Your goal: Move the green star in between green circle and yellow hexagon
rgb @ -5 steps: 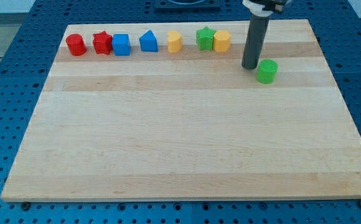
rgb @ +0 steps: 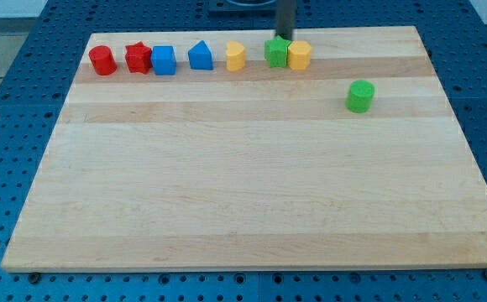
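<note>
The wooden bench point(rgb: 252, 184) lies on a blue perforated surface point(rgb: 8, 126). My tip point(rgb: 283, 38), a plain rod tool with nothing to open or close, holds nothing and stands just behind the green star point(rgb: 276, 52). The star touches the yellow hexagon point(rgb: 299, 55); the green circle point(rgb: 360, 96) sits apart, lower right.

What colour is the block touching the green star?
Yellow: the yellow hexagon touches the green star, clear in the camera view.
</note>
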`<action>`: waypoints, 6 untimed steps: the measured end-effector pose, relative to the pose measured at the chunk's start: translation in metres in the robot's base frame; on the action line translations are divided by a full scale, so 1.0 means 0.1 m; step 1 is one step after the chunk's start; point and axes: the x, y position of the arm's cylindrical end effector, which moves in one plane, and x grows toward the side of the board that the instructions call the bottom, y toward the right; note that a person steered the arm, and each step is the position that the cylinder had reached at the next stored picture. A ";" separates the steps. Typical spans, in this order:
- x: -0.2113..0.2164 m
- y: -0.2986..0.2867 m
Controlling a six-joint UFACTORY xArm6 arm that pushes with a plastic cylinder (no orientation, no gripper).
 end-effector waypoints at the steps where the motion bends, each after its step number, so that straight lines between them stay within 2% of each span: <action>1: 0.39 -0.24; 2: 0.72 -0.24; 3: 0.66 -0.34; 4: 0.91 -0.13; 5: 1.09 0.33; 6: 1.06 0.34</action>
